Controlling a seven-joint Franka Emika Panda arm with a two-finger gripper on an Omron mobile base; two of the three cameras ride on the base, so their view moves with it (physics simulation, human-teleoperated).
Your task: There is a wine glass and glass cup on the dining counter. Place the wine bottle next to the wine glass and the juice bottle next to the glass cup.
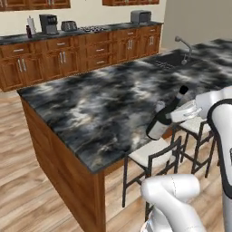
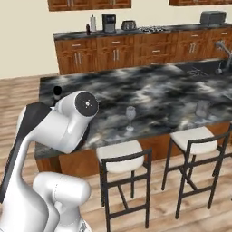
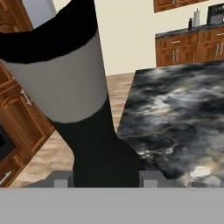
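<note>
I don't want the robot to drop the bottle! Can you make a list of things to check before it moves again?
1. Wine bottle in the gripper: ok, the fingers sit on both sides of its dark body in the hand view.
2. Bottle upright: not ok, it leans over above the dining counter edge.
3. Wine glass standing: ok, upright near the counter's front edge.
4. Glass cup standing: ok, upright, well apart from the wine glass.
5. Free spot beside the wine glass: ok, bare stone on both sides.
6. Juice bottle ready: cannot tell.
</note>
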